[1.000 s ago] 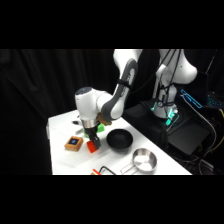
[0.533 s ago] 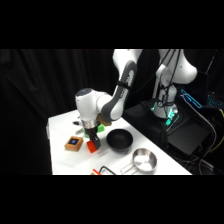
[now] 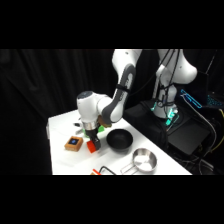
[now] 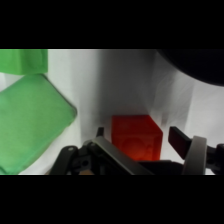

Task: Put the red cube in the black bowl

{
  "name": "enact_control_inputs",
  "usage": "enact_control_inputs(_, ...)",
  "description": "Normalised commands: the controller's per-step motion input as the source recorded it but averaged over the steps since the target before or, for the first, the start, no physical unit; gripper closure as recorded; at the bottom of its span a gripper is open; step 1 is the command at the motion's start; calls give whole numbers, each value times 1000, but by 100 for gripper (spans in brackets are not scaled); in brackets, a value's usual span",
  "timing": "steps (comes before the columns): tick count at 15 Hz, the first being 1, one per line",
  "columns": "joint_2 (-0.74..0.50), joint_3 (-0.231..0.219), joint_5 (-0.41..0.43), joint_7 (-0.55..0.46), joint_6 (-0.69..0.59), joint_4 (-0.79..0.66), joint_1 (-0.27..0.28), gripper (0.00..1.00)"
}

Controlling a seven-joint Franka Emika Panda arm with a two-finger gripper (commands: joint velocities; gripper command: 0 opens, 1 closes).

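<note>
The small red-orange cube (image 4: 136, 138) is sat on the white worktop (image 3: 62, 124), right under the white arm's jaws (image 3: 93, 141), just beside the round matte black bowl (image 3: 119, 140) but not in it. In the wrist view the cube is seen between the two fingers (image 4: 179, 138), which are spread to either side with gaps showing, so the jaws are parted and nothing is gripped yet. A green block (image 4: 30, 120) is seen close to the cube's other side. An orange-brown block with a blue top (image 3: 73, 143) is parked nearby on the worktop, and a shiny silver metal bowl with a handle (image 3: 143, 160) is set nearer the front edge.
</note>
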Motion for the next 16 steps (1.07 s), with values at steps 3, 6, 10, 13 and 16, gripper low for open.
enact_control_inputs(3, 69, 67, 105, -79, 133, 110, -89, 7)
enact_control_inputs(6, 72, 78, 113, -82, 116, 112, -83, 43)
enact_control_inputs(10, 57, 68, 96, -71, 80, 114, -63, 69)
enact_control_inputs(13, -96, 34, 67, -12, -28, 25, -10, 74)
enact_control_inputs(16, -309, -2, 49, 61, -213, -81, 45, 74)
